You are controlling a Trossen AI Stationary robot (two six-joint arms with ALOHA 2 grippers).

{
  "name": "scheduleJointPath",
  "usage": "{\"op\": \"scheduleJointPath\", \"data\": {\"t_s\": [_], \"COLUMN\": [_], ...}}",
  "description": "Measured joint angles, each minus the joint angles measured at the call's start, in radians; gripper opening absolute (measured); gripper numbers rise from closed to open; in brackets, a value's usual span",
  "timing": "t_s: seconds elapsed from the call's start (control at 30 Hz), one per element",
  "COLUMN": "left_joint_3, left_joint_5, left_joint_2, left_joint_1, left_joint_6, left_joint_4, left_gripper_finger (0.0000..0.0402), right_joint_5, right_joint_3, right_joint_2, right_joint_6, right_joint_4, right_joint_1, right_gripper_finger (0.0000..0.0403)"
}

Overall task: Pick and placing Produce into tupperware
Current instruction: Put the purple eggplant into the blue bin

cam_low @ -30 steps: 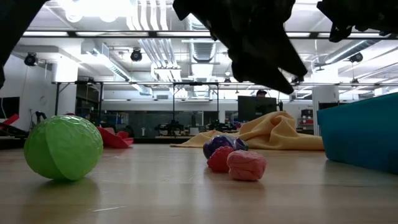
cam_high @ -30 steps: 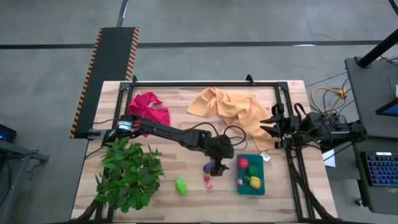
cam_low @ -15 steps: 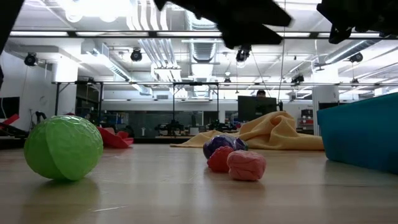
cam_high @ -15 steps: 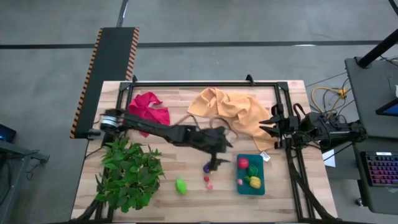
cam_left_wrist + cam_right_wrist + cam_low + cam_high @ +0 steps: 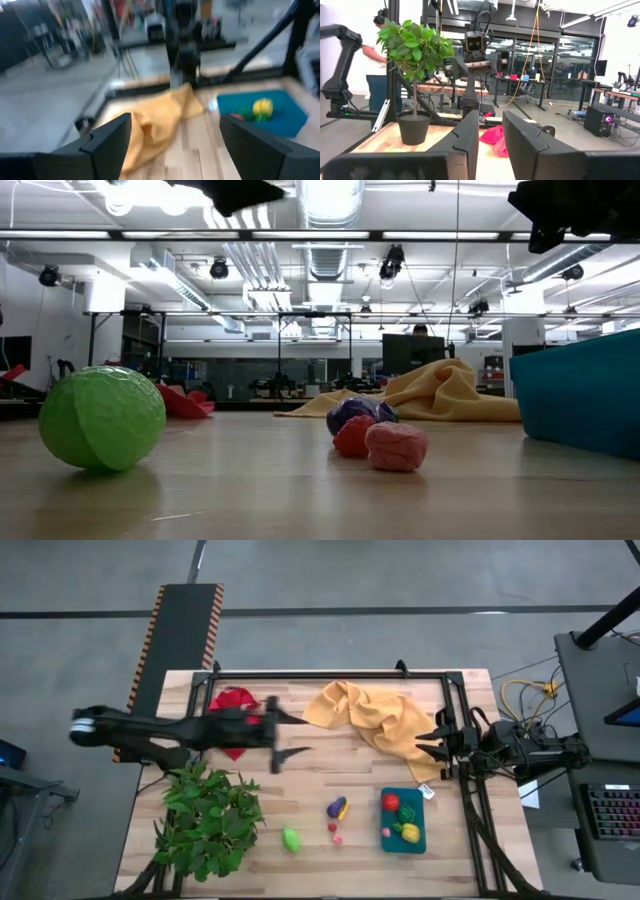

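Wood-plank table [image 5: 300, 790], soft yellow cloth [image 5: 370, 715] (rumpled), smooth teal plastic tupperware [image 5: 403, 843].

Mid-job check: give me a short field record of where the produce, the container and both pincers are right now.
tupperware: front right of table, holds red piece and yellow piece
loose produce: purple piece, two small pink pieces, lime green piece, all on the wood
left pincer: open, empty, near red cloth
right pincer: parked at right edge, empty

Grey concrete floor [image 5: 400, 580], ceiling strip lights [image 5: 330, 192], glass partitions [image 5: 560, 65]
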Motion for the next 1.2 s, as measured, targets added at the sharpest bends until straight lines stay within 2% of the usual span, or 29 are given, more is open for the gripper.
{"op": "scheduleJointPath", "data": {"t_s": [0.17,0.37,0.57,0.7,0.83,0.97,1.1,1.2], "left_joint_3": [-0.235,-0.427,-0.561,-0.624,-0.648,-0.664,-0.679,-0.685], "left_joint_5": [-0.079,-0.155,-0.177,-0.212,-0.214,-0.214,-0.216,-0.226], "left_joint_2": [-0.274,-0.525,-0.678,-0.765,-0.828,-0.854,-0.861,-0.857], "left_joint_1": [0.001,0.0,-0.001,-0.001,-0.001,-0.001,-0.001,-0.001], "left_joint_6": [0.011,0.008,-0.042,-0.067,-0.069,-0.071,-0.071,-0.071], "left_joint_4": [0.113,0.12,0.121,0.137,0.141,0.14,0.141,0.143], "left_gripper_finger": [0.0288,0.0288,0.0288,0.0288,0.0288,0.0288,0.0288,0.0288], "right_joint_5": [0.0,0.0,-0.005,-0.101,-0.104,-0.106,-0.102,-0.098], "right_joint_3": [0.0,0.0,0.0,0.0,0.0,0.024,0.099,0.186], "right_joint_2": [0.0,0.0,0.0,0.043,0.136,0.275,0.46,0.607], "right_joint_6": [-0.002,-0.002,0.018,-0.01,-0.01,-0.024,-0.048,-0.039], "right_joint_4": [-0.001,-0.021,-0.05,-0.067,0.03,0.066,0.069,0.069], "right_joint_1": [0.0,0.0,0.0,0.0,0.0,0.0,0.0,0.0], "right_gripper_finger": [0.007,0.007,0.0079,0.0091,0.0127,0.0192,0.0253,0.0279]}}
